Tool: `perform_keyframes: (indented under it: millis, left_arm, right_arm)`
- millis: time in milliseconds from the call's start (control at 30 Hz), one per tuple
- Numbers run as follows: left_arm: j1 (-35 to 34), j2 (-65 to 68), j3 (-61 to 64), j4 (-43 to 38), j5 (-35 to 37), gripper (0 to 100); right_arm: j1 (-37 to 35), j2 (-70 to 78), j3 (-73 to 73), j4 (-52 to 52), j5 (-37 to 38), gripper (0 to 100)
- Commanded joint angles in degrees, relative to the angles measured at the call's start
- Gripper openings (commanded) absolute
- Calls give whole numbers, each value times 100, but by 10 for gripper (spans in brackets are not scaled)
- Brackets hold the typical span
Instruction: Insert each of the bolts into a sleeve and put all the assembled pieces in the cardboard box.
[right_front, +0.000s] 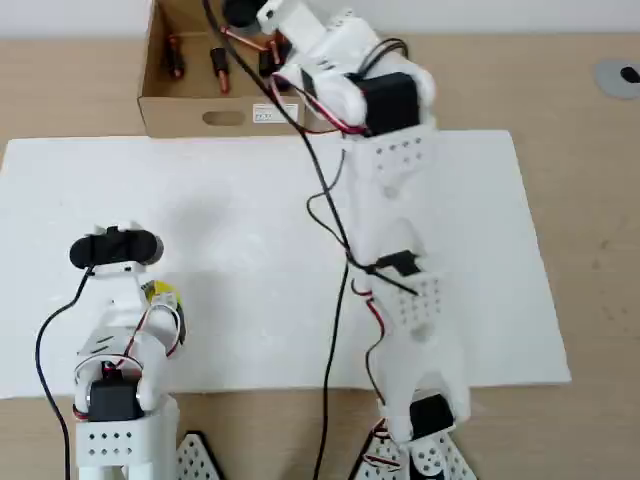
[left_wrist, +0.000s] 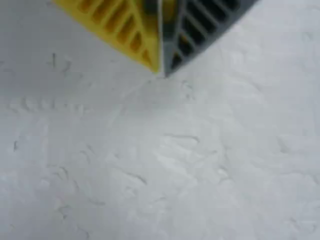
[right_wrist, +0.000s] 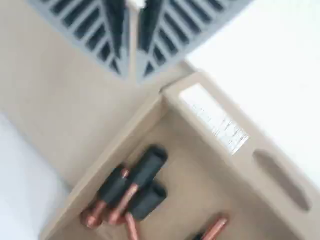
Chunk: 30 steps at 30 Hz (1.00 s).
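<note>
The cardboard box (right_front: 205, 117) stands at the far edge of the white mat (right_front: 230, 250). Inside it lie several assembled pieces, copper bolts in black sleeves (right_front: 220, 70). My right gripper (right_wrist: 131, 74) hangs above the box's near corner (right_wrist: 165, 95), its grey fingers (right_wrist: 150, 60) almost together and nothing between them. Three pieces (right_wrist: 135, 187) lie bunched in that corner of the box, and another (right_wrist: 215, 227) lies farther in. My left gripper (left_wrist: 161, 70) points at bare mat near the left front, with its yellow and grey fingertips touching and empty.
The right arm (right_front: 400, 250) stretches across the middle of the mat up to the box. The left arm (right_front: 115, 330) is folded near the front left edge. Wooden table (right_front: 580, 150) surrounds the mat. A grey disc (right_front: 618, 78) lies at the far right.
</note>
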Motion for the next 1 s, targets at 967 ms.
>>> perform_keyframes:
  millis: [967]
  left_arm:
    - [9,-57,-18,-97,-18,4]
  right_arm:
    - [1868,-7952,8453,589,-1688,9]
